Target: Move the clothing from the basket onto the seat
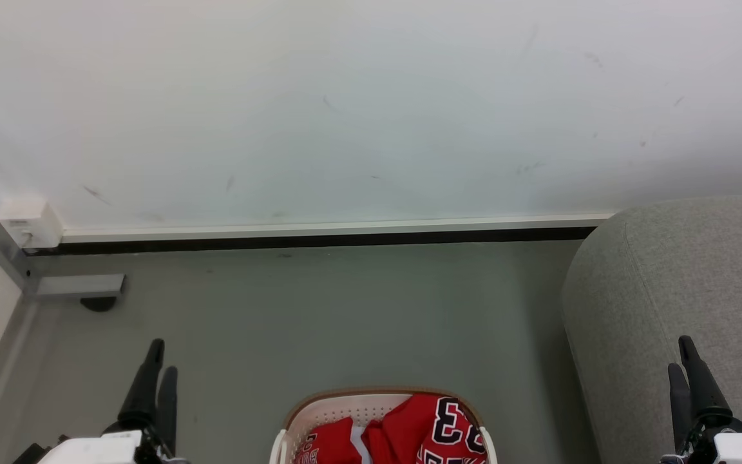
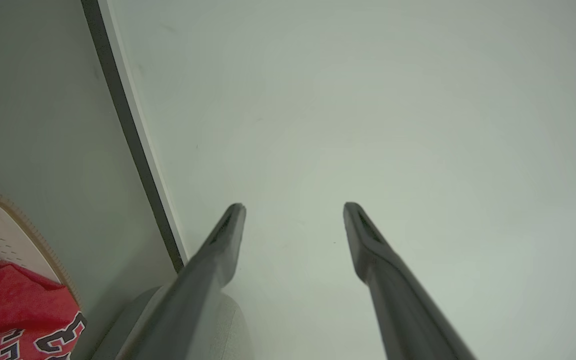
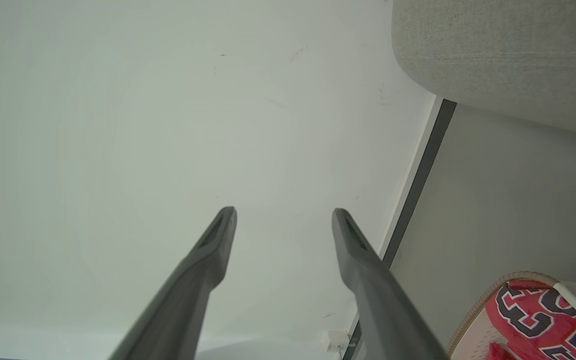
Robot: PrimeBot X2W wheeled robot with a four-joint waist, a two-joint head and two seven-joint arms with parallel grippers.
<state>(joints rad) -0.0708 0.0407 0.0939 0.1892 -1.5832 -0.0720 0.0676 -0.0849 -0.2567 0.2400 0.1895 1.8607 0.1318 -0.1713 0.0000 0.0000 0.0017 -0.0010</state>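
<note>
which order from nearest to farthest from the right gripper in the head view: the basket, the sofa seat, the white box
1. sofa seat: at the right edge, directly beside the right gripper.
2. basket: bottom centre, to the gripper's left, with red jerseys inside.
3. white box: far left and farther back, across the whole view.

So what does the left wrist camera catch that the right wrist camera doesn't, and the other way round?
Left wrist camera's own: the left gripper, fingers wide apart, nothing between them. Right wrist camera's own: the right gripper, likewise open and empty, plus a small white box at the foot of the wall. Shared: the pale wall, dark skirting strip, grey floor, the basket with the red clothing in it, and a corner of the grey seat.
</note>
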